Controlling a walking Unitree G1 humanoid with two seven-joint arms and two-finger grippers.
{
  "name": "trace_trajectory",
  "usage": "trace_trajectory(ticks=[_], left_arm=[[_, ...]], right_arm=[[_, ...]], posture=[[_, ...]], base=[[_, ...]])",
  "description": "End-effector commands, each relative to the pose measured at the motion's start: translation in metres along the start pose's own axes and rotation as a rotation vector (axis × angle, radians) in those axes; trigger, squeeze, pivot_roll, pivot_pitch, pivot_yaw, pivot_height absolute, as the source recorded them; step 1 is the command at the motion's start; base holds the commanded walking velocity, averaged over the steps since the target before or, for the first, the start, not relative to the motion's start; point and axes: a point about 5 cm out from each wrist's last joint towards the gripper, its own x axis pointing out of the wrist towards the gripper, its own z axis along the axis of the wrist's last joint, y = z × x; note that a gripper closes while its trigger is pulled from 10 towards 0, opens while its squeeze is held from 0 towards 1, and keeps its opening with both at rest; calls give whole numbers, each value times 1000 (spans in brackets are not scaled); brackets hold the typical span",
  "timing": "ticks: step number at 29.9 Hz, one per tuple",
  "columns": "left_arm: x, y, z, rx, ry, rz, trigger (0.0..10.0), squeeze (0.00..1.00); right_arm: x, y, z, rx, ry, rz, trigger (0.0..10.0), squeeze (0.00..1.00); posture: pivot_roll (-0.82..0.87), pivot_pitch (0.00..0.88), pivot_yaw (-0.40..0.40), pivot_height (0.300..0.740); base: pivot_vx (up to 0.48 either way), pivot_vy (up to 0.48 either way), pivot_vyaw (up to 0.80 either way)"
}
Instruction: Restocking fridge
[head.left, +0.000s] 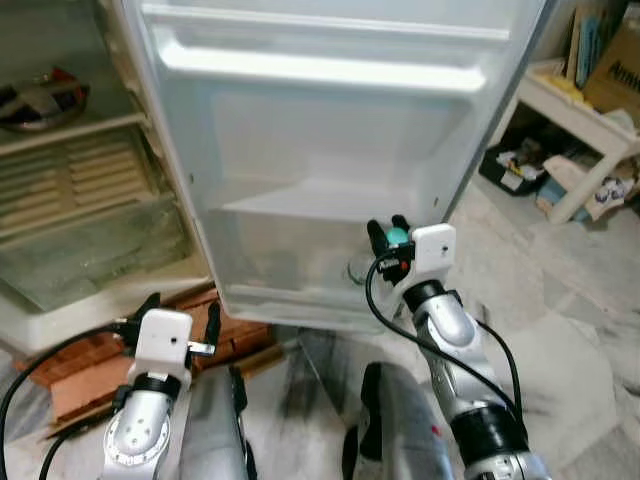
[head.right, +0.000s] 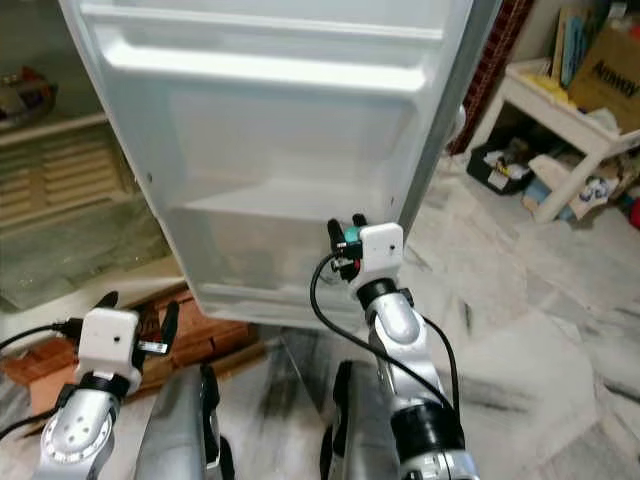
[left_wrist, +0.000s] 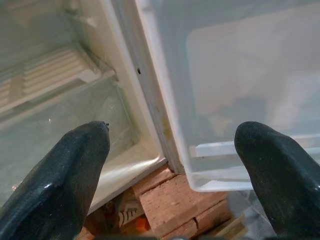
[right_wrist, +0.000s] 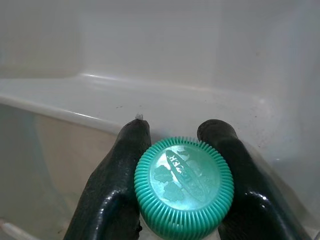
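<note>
Bottle (right_wrist: 183, 187) with green ribbed cap pinched between right gripper (head.left: 389, 236) fingers, sitting at the lower door shelf (head.left: 300, 290) of the open fridge door (head.left: 330, 150) (body seen through the clear shelf wall). Left gripper (head.left: 170, 320) spread wide, holding nothing, low near the bricks (left_wrist: 172, 200) under the fridge.

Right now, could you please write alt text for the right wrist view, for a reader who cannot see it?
The right gripper holds a bottle by its ribbed green cap, one black finger on each side. Behind it is the white lower door shelf of the open fridge.
</note>
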Motion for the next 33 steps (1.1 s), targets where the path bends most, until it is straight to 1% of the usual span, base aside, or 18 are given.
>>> trace_trajectory(ticks=[1, 4, 5, 7, 8, 10, 13, 17, 22, 25, 26, 29, 31, 33], left_arm=[[-1, 1, 3, 6, -5, 9, 10000, 0], [-3, 0, 4, 2, 1, 9, 10000, 0], [-5, 0, 2, -5, 11, 13, 10000, 0], [-5, 1, 2, -9, 17, 16, 10000, 0], [-8, 2, 2, -16, 22, 25, 10000, 0], [-9, 3, 3, -16, 22, 28, 10000, 0], [-13, 5, 2, -19, 34, 31, 10000, 0], [-16, 5, 3, -18, 38, 26, 10000, 0], [-15, 6, 4, -17, 41, 24, 10000, 0], [-13, 5, 5, -16, 42, 22, 10000, 0], [-12, 5, 5, -15, 42, 18, 10000, 0], [-12, 4, 5, -14, 41, 11, 10000, 0], [-11, 4, 5, -14, 42, 6, 10000, 0], [-11, 4, 5, -14, 42, 5, 10000, 0]], right_arm=[[5, 5, -2, -16, 10, 29, 10000, 0], [11, 6, 0, -28, 0, 28, 10000, 0], [16, 7, -1, -47, 8, 29, 10000, 0], [17, 8, -2, -61, 14, 29, 10000, 0], [21, 7, -5, -83, 32, 21, 10000, 0], [22, 7, -6, -88, 36, 19, 10000, 0], [23, 7, -17, -105, 83, 7, 10000, 0], [25, 9, -22, -116, 106, 8, 10000, 0], [25, 9, -24, -112, 110, 2, 10000, 0], [25, 10, -28, -123, 131, 13, 10000, 0], [23, 13, -36, -126, 189, 35, 10000, 0], [23, 16, -40, -82, 215, 56, 10000, 0], [25, 23, -42, -42, 239, 95, 10000, 0], [26, 29, -40, -11, 233, 132, 10000, 0]], posture=[[115, 159, -48, 552], [116, 178, -49, 552], [121, 187, -50, 552], [124, 190, -51, 552], [139, 204, -54, 542], [141, 206, -54, 537], [155, 224, -50, 537], [162, 232, -47, 537], [166, 228, -48, 537], [161, 227, -51, 537], [159, 228, -50, 537], [159, 227, -48, 537], [160, 225, -46, 537], [163, 222, -43, 537]], base=[[0, 0, 0], [0, 0, 0], [0, 0, 0], [0, 0, 0], [0, 0, 0], [0, 0, 0], [0, 0, 0], [0, 0, 0], [0, 0, 0], [0, 0, 0], [0, 0, 0], [0, 0, 0], [0, 0, 0], [0, 0, 0]])
